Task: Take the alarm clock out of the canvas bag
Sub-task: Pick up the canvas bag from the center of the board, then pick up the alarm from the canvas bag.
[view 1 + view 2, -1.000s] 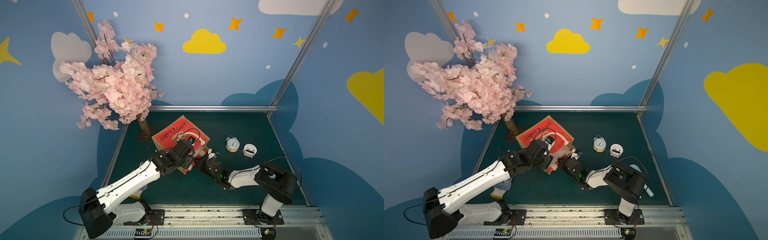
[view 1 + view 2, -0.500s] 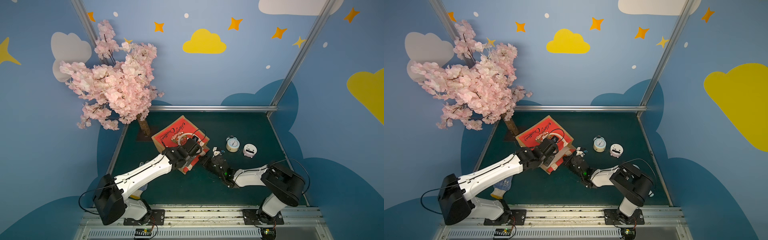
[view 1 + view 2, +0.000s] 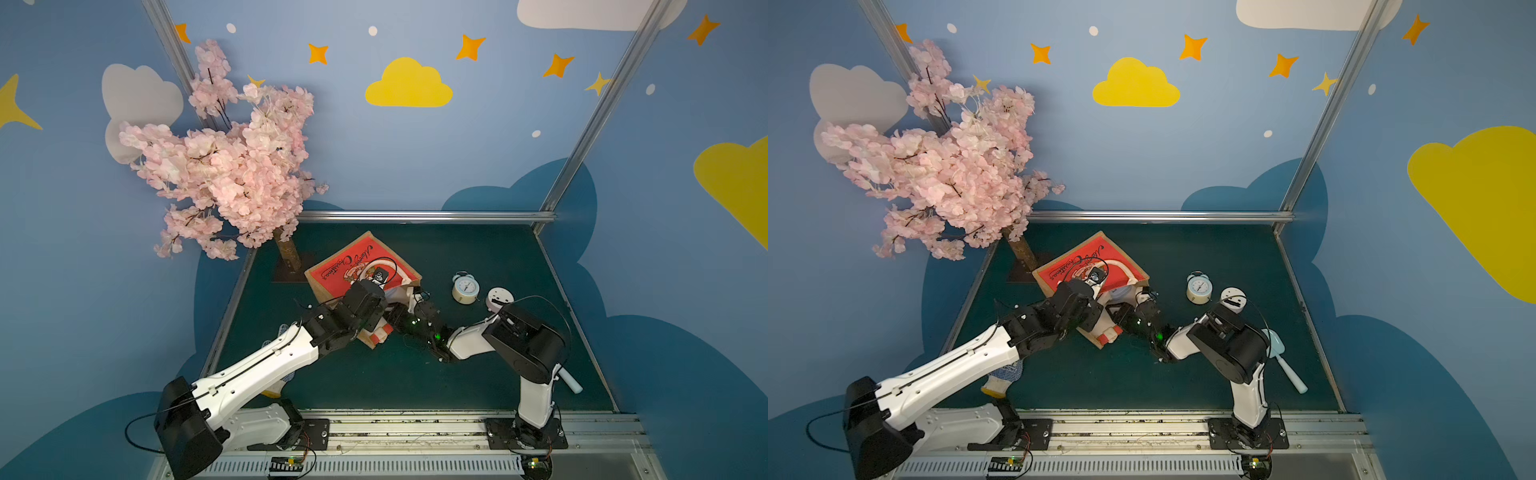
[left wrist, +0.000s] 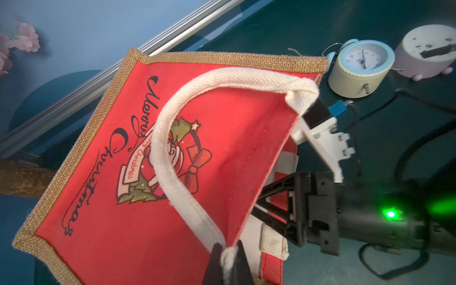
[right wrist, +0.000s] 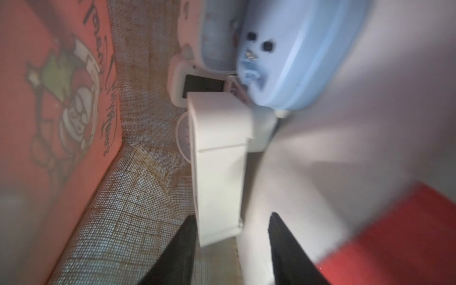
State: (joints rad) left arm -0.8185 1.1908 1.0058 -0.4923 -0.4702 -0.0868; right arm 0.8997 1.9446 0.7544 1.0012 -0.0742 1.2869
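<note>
I'm seeing the bag (image 3: 347, 266) lying on its side on the bench (image 3: 457, 374), its red printed panel facing up, a white handle curving across it. A light blue alarm clock (image 5: 283, 61) is sitting deep inside, blurred.

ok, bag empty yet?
Not empty: the right wrist view shows a light blue item and white items inside the canvas bag.

On the dark green table mat (image 3: 457, 249), a pink cherry-blossom tree (image 3: 232, 166) stands at ten o'clock. At two o'clock a blue-rimmed twin-bell clock (image 3: 465, 287) lies face up, just beside a pale round clock (image 3: 500, 297) lying face down. A pale-blue utensil (image 3: 1289, 370) lies at four o'clock and a knit glove (image 3: 1003, 376) at eight.
</note>
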